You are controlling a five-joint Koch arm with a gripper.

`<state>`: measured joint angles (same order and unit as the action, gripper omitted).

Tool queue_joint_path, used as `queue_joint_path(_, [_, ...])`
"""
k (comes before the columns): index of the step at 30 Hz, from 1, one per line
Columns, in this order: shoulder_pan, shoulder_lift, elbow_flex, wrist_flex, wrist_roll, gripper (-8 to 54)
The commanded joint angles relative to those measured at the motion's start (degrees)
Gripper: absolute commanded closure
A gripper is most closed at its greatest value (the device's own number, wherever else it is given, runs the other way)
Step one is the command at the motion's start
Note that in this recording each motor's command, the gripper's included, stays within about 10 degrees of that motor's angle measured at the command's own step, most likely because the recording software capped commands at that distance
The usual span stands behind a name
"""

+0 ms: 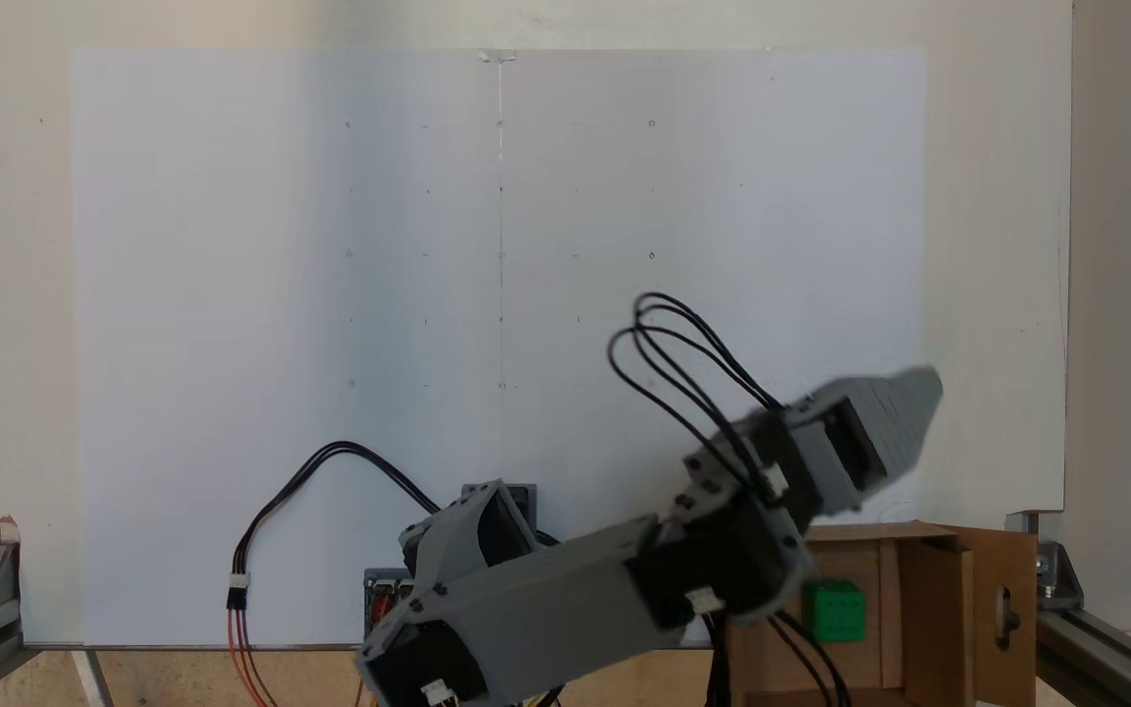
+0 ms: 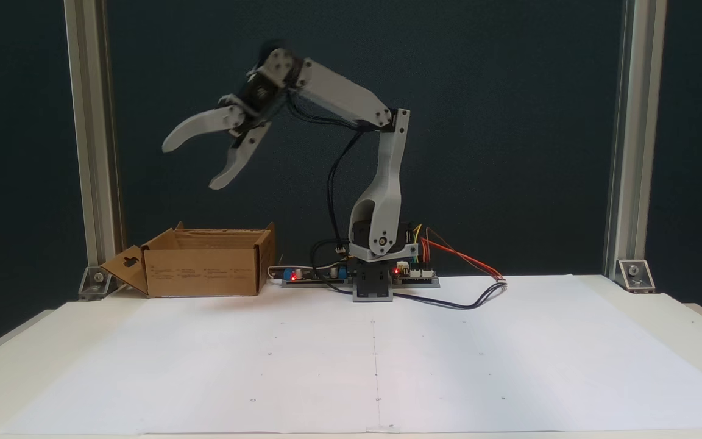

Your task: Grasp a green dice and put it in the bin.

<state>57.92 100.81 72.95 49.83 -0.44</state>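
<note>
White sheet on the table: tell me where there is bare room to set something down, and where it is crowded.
The white sheet is bare across its whole front and middle, between the two metal posts. It is crowded along the back edge: the bin holding the green dice, then the arm's base with boards and cables. The open gripper hangs just in front of the bin.

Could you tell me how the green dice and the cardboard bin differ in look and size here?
The green dice is bright green; the bin is plain brown cardboard. The dice is a small closed cube with rounded edges; the bin is an open-topped box several times wider, with a side flap carrying a keyhole cutout. The dice lies inside the bin; the bin stands on the table. Both are boxy.
</note>
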Motion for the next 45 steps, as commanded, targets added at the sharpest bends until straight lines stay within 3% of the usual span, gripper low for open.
queue_joint_path(1, [-8.17,2.81,-2.9,0.0,5.01,4.7])
queue_joint_path(12, [-53.09,4.13,-1.32,-0.35,5.89,1.4])
queue_joint_path(16, [-60.56,4.31,-0.7,-0.53,6.15,1.1])
queue_joint_path(19, [-62.58,6.33,2.02,-3.52,6.15,1.1])
queue_joint_path(38, [-55.2,33.93,55.46,-53.17,5.8,0.0])
queue_joint_path(45, [-55.11,35.16,64.95,-66.69,5.8,-1.1])
